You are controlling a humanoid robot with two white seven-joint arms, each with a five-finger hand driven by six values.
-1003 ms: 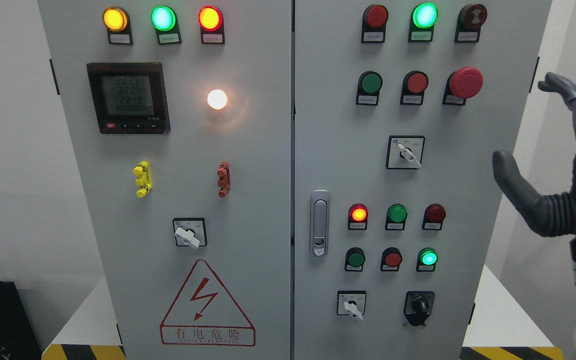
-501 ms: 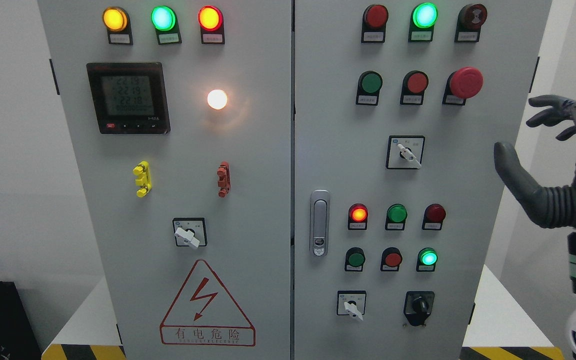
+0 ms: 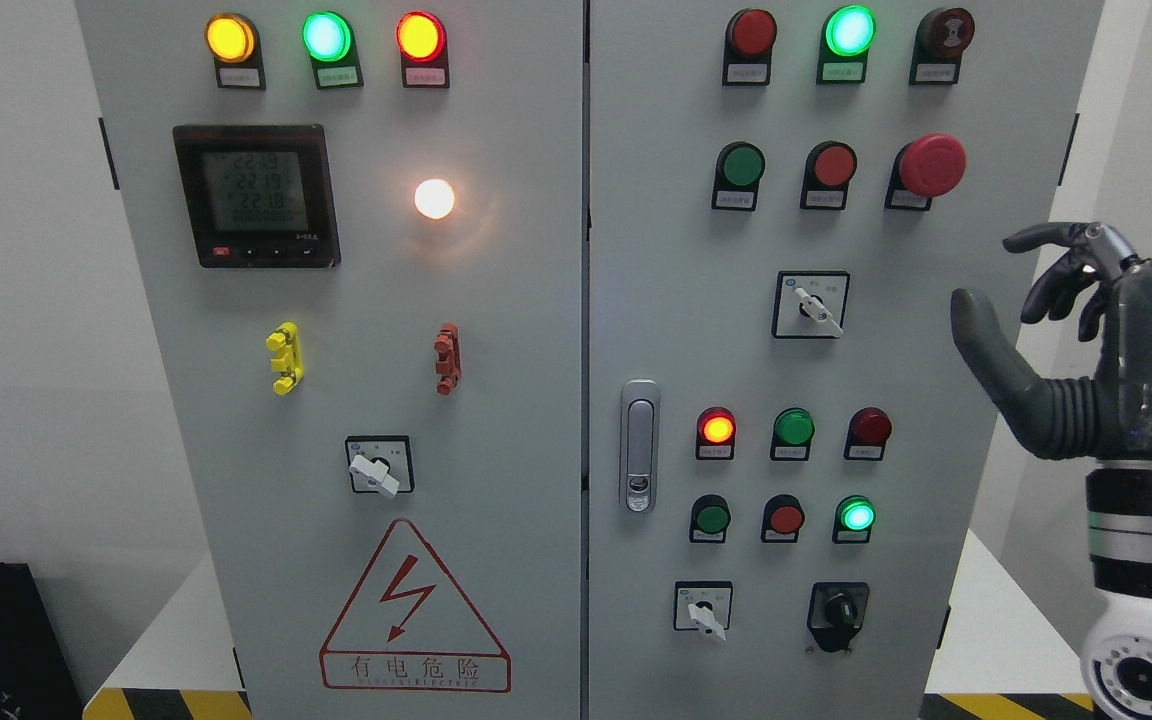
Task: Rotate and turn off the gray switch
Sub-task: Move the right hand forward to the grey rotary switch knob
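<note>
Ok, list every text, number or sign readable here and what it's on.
"有电危险": red warning triangle with lightning bolt, left door.
"2219", "2218", roughly, top row unclear: meter.
Small tags under the lamps and buttons, e.g.: too small to read.
Switch plates, e.g.: unreadable.

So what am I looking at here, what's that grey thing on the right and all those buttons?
You are seeing through a camera on a humanoid robot's head. The grey thing is its right hand, raised beside a grey electrical cabinet, fingers curled, holding nothing and touching nothing. The left hand is out of view. The cabinet's two doors carry lit lamps, push buttons, a red stop button, a meter and several rotary switches; one grey-handled switch sits nearest the hand. A lightning warning sign sits low on the left door.
</note>
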